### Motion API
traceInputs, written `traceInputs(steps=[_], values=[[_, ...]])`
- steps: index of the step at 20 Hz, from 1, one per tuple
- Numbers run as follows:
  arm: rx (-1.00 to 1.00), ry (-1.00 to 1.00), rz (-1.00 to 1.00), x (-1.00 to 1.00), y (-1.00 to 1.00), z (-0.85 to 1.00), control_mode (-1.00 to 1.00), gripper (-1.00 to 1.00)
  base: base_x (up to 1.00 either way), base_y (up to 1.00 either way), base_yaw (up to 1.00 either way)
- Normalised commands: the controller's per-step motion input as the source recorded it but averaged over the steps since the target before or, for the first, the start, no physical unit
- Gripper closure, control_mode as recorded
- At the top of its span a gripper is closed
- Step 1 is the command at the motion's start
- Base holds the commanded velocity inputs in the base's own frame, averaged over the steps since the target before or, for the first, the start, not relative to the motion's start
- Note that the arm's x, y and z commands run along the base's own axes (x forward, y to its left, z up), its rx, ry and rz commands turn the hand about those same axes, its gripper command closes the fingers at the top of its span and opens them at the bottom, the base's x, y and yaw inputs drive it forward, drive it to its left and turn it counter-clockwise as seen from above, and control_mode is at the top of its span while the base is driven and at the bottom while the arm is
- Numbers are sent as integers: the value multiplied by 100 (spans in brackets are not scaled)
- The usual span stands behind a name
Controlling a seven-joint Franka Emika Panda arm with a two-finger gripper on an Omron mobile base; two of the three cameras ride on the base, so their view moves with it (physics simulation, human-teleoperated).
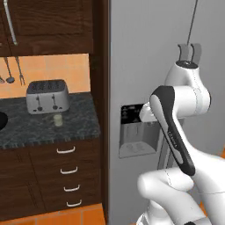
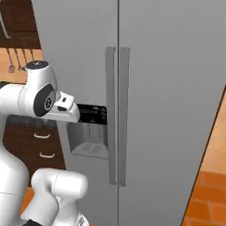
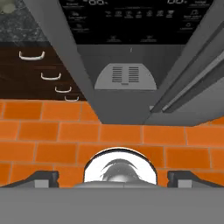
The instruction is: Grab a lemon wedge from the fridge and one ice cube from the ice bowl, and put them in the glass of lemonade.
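The fridge (image 2: pixel 167 88) stands with both doors shut, its two long handles (image 2: pixel 110 114) side by side at the middle seam. The lemon wedge is hidden. My gripper (image 3: pixel 113 178) points down at the floor close in front of the dispenser recess (image 3: pixel 127 74), and its fingertips (image 3: pixel 43 178) are spread wide apart with nothing between them. In the right base view the white hand (image 2: pixel 67 110) sits just left of the dispenser panel (image 2: pixel 92 115). The glass of lemonade (image 1: pixel 57 120) stands on the dark counter in front of the toaster. The ice bowl (image 1: pixel 1 119) shows as a black rim at the left edge.
A silver toaster (image 1: pixel 47 96) sits at the back of the speckled counter (image 1: pixel 26 129). Below it are dark wooden drawers (image 1: pixel 66 169) with white handles. Utensils (image 1: pixel 9 70) hang on the orange wall. Orange tiles (image 3: pixel 43 131) cover the floor before the fridge.
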Motion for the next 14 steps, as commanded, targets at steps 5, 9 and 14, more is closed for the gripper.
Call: traceInputs(steps=[5,9,14], values=[[0,0,0,0,0,0,100,-100,28,100,-3],[0,0,0,0,0,0,100,-100,22,100,0],[0,0,0,0,0,0,100,-100,50,100,0]])
